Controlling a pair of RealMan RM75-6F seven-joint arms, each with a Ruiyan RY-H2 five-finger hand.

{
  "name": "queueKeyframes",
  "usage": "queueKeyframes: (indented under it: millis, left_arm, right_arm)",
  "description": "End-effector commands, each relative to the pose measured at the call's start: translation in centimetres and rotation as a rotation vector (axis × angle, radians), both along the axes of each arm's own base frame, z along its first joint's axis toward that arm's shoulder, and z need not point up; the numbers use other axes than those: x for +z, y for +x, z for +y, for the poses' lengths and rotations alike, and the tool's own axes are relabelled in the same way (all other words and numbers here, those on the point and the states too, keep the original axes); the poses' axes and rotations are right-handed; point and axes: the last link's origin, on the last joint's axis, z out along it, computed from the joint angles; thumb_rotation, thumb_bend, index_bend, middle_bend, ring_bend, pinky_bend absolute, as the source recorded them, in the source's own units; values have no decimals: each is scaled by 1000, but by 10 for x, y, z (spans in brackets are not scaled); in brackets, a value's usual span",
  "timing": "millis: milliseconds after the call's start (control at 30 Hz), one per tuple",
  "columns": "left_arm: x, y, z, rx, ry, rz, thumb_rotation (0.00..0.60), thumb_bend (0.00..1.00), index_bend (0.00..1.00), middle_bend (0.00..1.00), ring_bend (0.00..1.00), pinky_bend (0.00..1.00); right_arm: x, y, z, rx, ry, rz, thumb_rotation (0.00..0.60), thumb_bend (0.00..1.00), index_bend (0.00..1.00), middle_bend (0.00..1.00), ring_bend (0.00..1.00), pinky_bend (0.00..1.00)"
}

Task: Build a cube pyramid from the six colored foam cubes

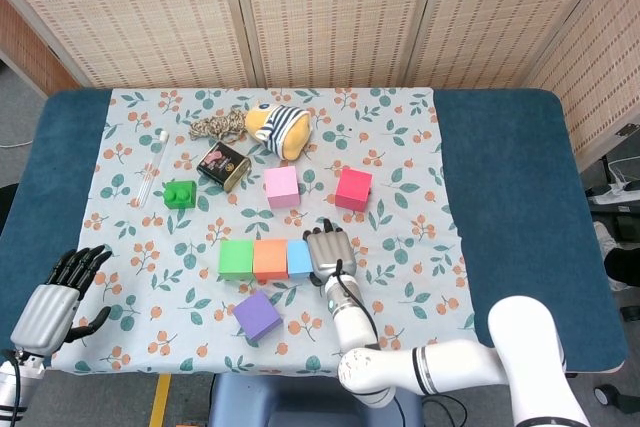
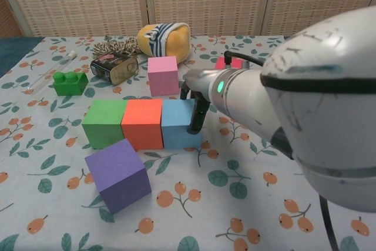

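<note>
On the floral tablecloth (image 1: 420, 237) the right hand (image 1: 327, 249) is pressing its fingers (image 2: 197, 117) against the blue cube (image 2: 178, 123), which is sitting in a row with the orange cube (image 2: 143, 123) and green cube (image 2: 104, 123). Foam should be light, soft and grippy, so opposite flat faces are offering the best hold. Nearby, the purple cube (image 2: 117, 174), pink cube (image 2: 163, 74) and red cube (image 1: 353, 188) are lying loose; the left hand (image 1: 55, 297), fingers apart and holding nothing, is hanging off the table's edge, before woven screens (image 1: 330, 7).
</note>
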Motion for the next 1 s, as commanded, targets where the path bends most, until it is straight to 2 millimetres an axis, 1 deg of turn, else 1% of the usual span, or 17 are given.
queueKeyframes:
  millis: [33,133,533,733,867,933,967,1000]
  left_arm:
    - [0,0,0,0,0,0,600,355,0,45,0,44]
    - [0,0,0,-1,-1,0,600,354,0,46,0,44]
    - [0,0,0,-1,0,0,600,354,0,46,0,44]
    - [-1,0,0,0,0,2,600,355,0,46,0,45]
    - [-1,0,0,0,0,2,600,355,0,46,0,45]
    - [-1,0,0,0,1,4,600,355,0,46,0,45]
    - [-1,0,0,0,4,7,600,355,0,46,0,45]
    - [-1,0,0,0,4,9,600,354,0,46,0,45]
  right_arm:
    - [1,-1,0,-2,6,-3,600,212,266,108,21,221]
    - [2,-1,0,-3,15,0,600,211,221,91,10,221]
    - [6,-1,-1,-5,27,-11,600,211,113,66,0,216]
    - [12,-3,-2,-7,35,-25,600,212,54,53,0,209]
    - [13,-4,-2,-7,38,-32,600,212,37,46,0,199]
    - [19,-5,-2,10,38,-58,600,211,15,32,0,165]
    - [29,-6,-1,62,24,-66,600,211,8,24,0,147]
    - [34,-10,2,94,24,-75,600,212,2,15,0,128]
